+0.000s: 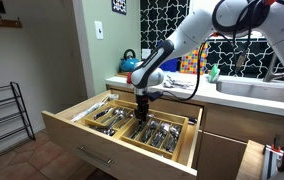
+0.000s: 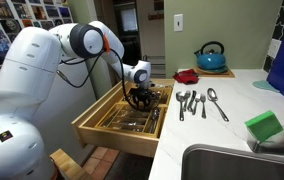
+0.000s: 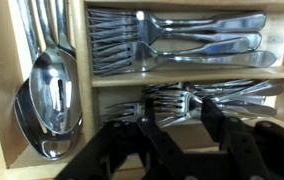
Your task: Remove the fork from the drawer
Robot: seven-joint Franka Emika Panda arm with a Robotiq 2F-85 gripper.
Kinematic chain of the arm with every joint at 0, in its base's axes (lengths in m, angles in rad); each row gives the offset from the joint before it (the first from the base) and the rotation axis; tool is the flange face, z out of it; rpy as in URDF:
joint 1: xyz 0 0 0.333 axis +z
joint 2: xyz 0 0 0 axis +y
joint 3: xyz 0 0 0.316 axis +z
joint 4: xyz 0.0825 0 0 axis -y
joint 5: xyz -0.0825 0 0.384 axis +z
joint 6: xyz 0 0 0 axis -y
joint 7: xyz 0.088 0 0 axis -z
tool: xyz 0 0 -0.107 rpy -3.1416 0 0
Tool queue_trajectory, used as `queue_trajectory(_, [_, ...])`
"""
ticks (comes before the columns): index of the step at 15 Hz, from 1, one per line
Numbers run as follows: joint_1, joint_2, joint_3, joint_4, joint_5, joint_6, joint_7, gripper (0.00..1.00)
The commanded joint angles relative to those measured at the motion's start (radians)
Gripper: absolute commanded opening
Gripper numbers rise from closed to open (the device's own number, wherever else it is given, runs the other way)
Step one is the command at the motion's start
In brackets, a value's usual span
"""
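The wide light-wood drawer [image 1: 110, 150] stands pulled open in both exterior views [image 2: 100, 128], with wooden dividers and cutlery inside. In the wrist view a stack of forks [image 3: 172, 45] fills the upper compartment. Another bunch of forks [image 3: 174, 99] lies in the lower one. Large spoons [image 3: 52, 95] lie in the left compartment. My gripper [image 3: 179, 108] is open and low inside the drawer. Its two dark fingers stand either side of the lower forks' necks and hold nothing. It also shows in both exterior views [image 1: 142, 100] [image 2: 139, 98].
Several forks and spoons [image 2: 197, 102] lie on the white counter beside a blue kettle [image 2: 211, 55], a red cloth [image 2: 187, 75], a green sponge [image 2: 265, 125] and a sink [image 2: 232, 165]. My wooden stand is nearby. A metal rack [image 1: 2, 115] stands by the wall.
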Motion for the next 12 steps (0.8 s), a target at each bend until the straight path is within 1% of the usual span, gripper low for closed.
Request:
queue_trajectory(1, [-0.018,0.017,0.019,0.014,-0.017,-0.004,-0.031,0.48])
queue_trajectory(3, [-0.019,0.016,0.022,0.015,-0.017,-0.005,-0.046,0.44])
queue_trajectory(8, [-0.014,0.014,0.016,0.013,-0.043,-0.012,-0.058,0.45])
queue_trajectory(12, [-0.024,0.023,0.031,0.019,-0.047,-0.022,-0.093,0.43])
